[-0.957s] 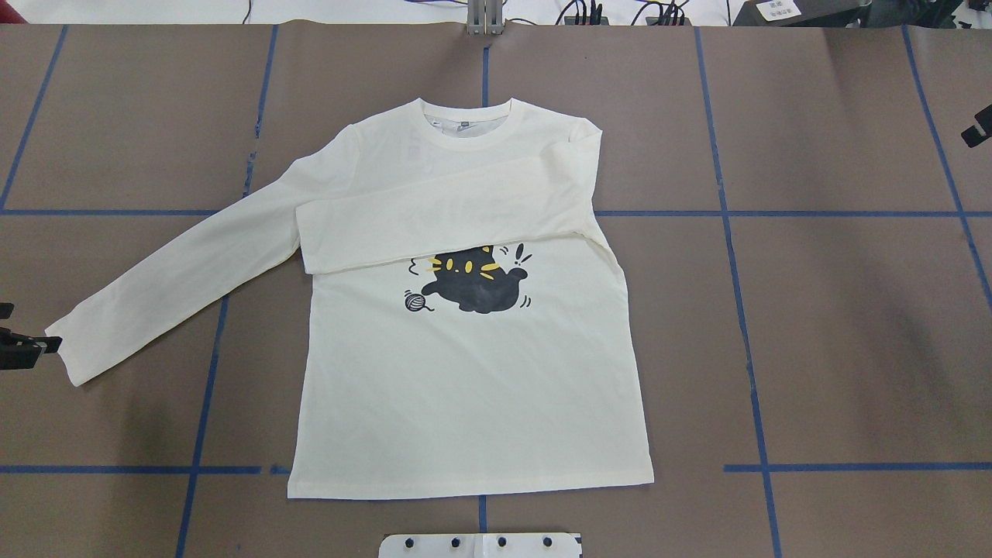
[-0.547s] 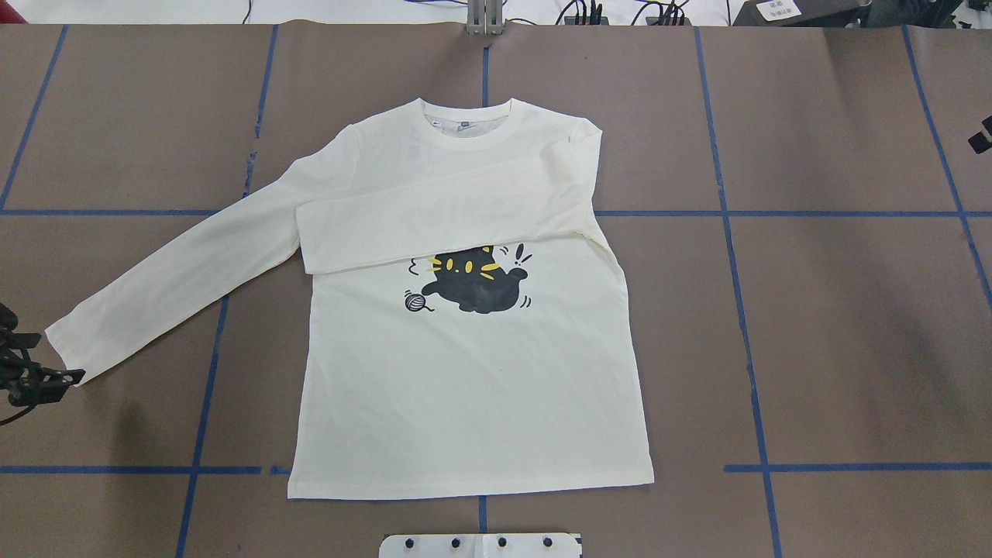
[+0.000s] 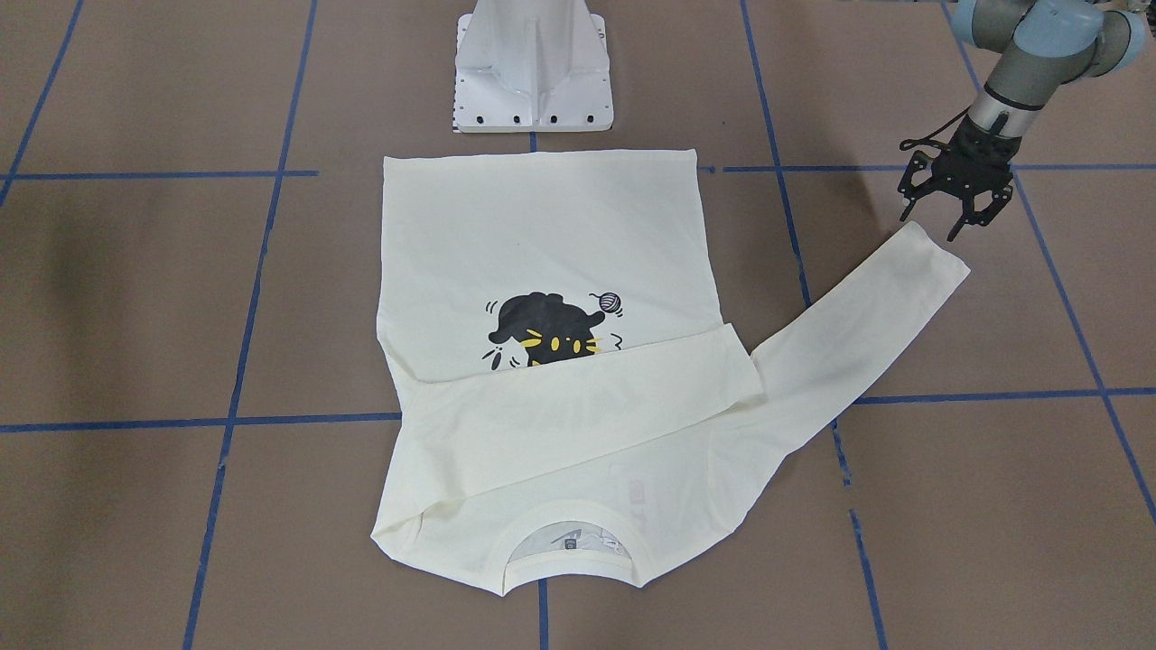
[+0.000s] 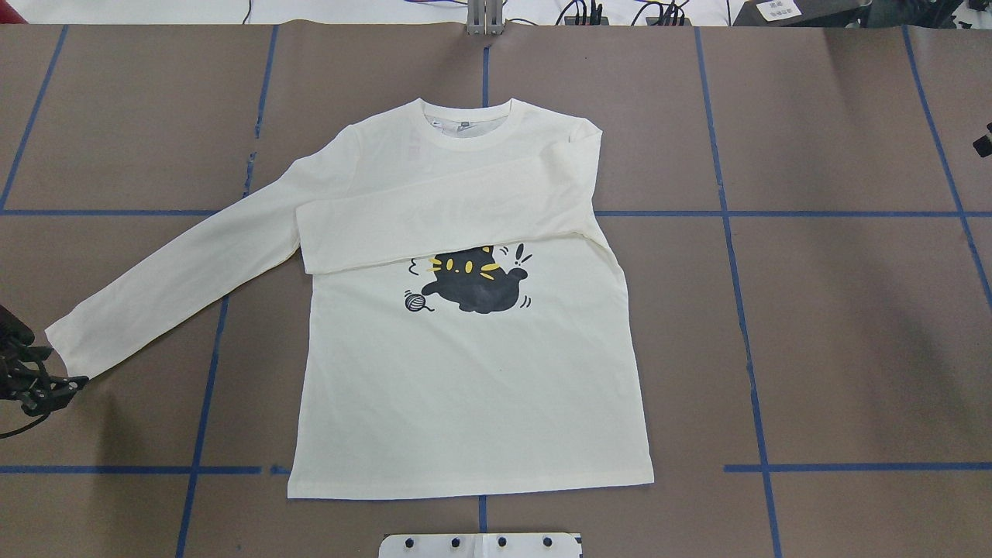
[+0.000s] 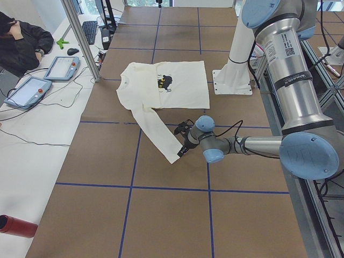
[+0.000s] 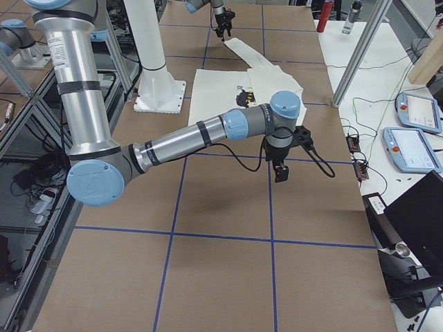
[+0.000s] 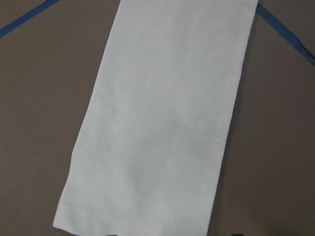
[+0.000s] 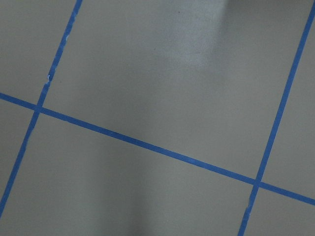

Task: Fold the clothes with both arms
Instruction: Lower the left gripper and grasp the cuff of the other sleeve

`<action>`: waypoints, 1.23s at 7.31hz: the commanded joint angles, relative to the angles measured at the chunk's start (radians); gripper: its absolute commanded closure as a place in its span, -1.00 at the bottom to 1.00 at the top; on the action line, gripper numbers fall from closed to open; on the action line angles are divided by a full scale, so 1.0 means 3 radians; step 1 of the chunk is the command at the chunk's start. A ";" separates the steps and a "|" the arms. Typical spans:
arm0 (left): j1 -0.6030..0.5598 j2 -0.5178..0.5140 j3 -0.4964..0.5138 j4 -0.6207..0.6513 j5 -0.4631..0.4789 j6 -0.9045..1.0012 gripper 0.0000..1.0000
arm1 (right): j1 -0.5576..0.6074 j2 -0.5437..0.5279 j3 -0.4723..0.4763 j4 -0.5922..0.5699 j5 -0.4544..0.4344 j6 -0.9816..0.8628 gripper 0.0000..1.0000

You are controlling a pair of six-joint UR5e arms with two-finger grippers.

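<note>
From across the table, the cream T-shirt (image 3: 542, 235) lies flat just in front of the white pedestal (image 3: 533, 72), hem toward it and collar away, with one sleeve (image 3: 587, 397) folded across the chest. Out on the pedestal's left side, the left gripper (image 3: 935, 217) hangs wide open and empty just beside the outstretched sleeve's cuff (image 3: 935, 257). A low or off-line descent could nip only the top layer, or miss the edge. The overhead view puts the same claw (image 4: 46, 380) at the frame's edge and the right gripper (image 4: 984, 143) as a sliver far off the pedestal's other side, its opening impossible to judge. A hard pull on this sleeve would likely drag the body and spill the folded one. The left wrist camera shows the cuff (image 7: 98, 216) smooth, with stitching along its end. The right wrist camera sees only bare table (image 8: 147, 64), a matt brown covering gridded with blue tape (image 8: 147, 145) that the claw tips could snag. Side views show, across the shirt from the pedestal, a white bench with teach pendants (image 5: 27, 91), cables and a seated person (image 5: 21, 40).
</note>
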 commanded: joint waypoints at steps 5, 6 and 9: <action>0.0028 -0.0035 0.0044 0.0000 0.0011 0.0000 -0.42 | 0.0016 -0.0021 -0.0005 0.0005 -0.0006 -0.0026 -1.00; 0.0028 -0.0040 0.0039 0.0000 0.0010 0.0000 -0.25 | 0.0016 -0.0026 0.0000 0.0005 -0.0006 -0.0026 -1.00; 0.0034 -0.0050 0.0055 0.0000 0.0016 0.0000 0.48 | 0.0026 -0.0027 0.0005 0.0005 -0.0006 -0.0021 -1.00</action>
